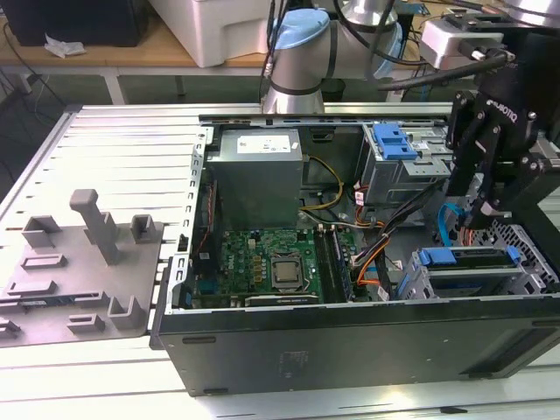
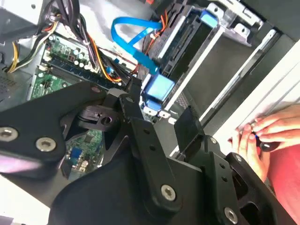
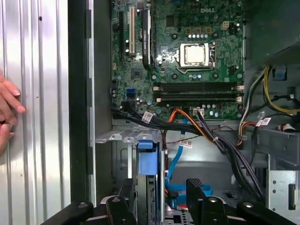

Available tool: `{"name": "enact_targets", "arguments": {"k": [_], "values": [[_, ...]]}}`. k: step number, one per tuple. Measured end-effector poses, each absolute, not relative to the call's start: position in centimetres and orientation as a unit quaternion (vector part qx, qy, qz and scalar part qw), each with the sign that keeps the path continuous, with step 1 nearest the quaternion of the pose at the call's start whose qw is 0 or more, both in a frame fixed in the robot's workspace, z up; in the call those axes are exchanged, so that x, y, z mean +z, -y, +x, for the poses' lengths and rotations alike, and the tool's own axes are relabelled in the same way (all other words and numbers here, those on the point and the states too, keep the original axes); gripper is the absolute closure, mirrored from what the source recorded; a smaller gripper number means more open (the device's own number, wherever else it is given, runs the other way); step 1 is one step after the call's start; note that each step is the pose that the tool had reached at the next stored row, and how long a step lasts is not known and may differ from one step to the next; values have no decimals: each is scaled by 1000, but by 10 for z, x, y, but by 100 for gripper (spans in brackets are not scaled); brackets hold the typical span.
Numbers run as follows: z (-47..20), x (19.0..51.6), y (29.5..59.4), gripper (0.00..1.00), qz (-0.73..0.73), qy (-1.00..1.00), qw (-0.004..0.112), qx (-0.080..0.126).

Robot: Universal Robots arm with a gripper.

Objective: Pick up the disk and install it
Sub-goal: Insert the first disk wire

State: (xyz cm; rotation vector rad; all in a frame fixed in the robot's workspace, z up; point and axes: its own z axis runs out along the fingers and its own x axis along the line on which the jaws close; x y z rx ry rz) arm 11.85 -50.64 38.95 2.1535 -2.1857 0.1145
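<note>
Hovering over the open computer case, the black gripper hangs above the grey metal drive cage at the exterior view's right. Its two fingers stand clearly apart and clamp nothing. The disk sits edge-up in that cage, and its blue plastic rail shows below the gap between the fingers, nearer one finger than the other. Whether either finger touches the rail cannot be told. In the exterior view the disk lies in the cage's slot, with the blue rail along its upper edge. A thin blue cable runs down just beside the disk. The green motherboard fills the middle of the case. A person's hand rests on the ribbed metal table outside the case wall. A grey fixture with upright posts stands well apart, at the exterior view's left.
</note>
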Motion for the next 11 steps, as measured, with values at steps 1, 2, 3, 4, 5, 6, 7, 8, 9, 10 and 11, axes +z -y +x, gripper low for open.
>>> {"name": "enact_targets", "arguments": {"k": [1,2,3,4,5,6,7,8,9,10,11], "values": [[122,390,505,44,701,711,39,41],[124,390,504,44,701,711,43,44],[127,390,503,44,700,711,46,47],[129,390,502,44,700,711,49,50],[131,390,502,44,700,710,53,53],[134,390,501,44,699,711,55,55],[137,390,501,44,698,711,57,57],[139,390,501,44,698,712,59,59],[142,390,501,44,696,713,62,61],[144,390,500,44,695,713,63,62],[147,390,500,44,693,714,67,66]]}}
